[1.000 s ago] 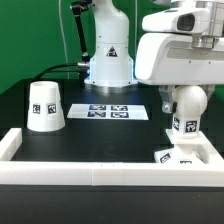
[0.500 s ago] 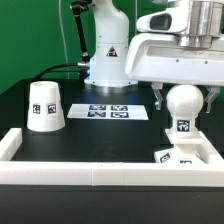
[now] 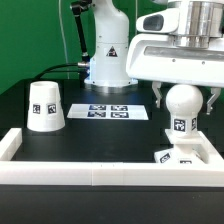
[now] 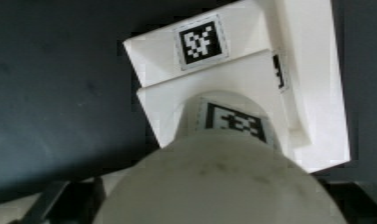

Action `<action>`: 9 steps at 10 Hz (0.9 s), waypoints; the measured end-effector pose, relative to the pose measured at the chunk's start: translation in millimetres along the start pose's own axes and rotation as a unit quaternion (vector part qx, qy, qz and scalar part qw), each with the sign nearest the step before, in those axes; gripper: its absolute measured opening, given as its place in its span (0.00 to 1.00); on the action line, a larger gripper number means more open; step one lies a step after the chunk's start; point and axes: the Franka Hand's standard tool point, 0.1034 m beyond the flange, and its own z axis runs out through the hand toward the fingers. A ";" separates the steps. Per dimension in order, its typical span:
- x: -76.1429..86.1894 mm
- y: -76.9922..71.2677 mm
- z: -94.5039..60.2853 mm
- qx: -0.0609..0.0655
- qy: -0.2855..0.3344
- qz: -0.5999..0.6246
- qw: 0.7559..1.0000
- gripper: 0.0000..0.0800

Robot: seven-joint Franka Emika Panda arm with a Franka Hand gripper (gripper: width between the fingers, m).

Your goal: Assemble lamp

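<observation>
The ball-topped bulb [image 3: 182, 108] stands upright on the flat square base [image 3: 170, 155], in the corner of the white frame at the exterior view's right. My gripper [image 3: 185, 97] hangs over it, closed on the ball. One finger [image 3: 158, 97] is on each side of the ball, pressed against it. In the wrist view the bulb [image 4: 211, 165] fills the foreground between the dark fingers [image 4: 60, 200], and the tagged base [image 4: 203, 45] lies beyond it. The cup-like shade [image 3: 45, 106] stands mouth down at the exterior view's left, far from the gripper.
The white rail frame [image 3: 90, 174] runs along the front and up both sides of the black table. The marker board [image 3: 108, 111] lies flat in the middle at the back. The arm's white pedestal [image 3: 108, 55] stands behind it.
The gripper has stayed at the same height over the bulb's ball, and the ball still shows below the hand. The bulb stays standing on the base.
</observation>
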 end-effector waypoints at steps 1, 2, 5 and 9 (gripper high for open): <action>-0.5 -0.4 0.1 0.003 -0.003 0.042 0.999 0.72; -1.0 -0.7 0.1 0.006 -0.006 0.079 0.997 0.72; -1.8 0.3 -0.8 0.013 -0.044 0.271 0.961 0.72; -6.6 -5.9 -0.5 0.013 -0.053 0.384 0.922 0.72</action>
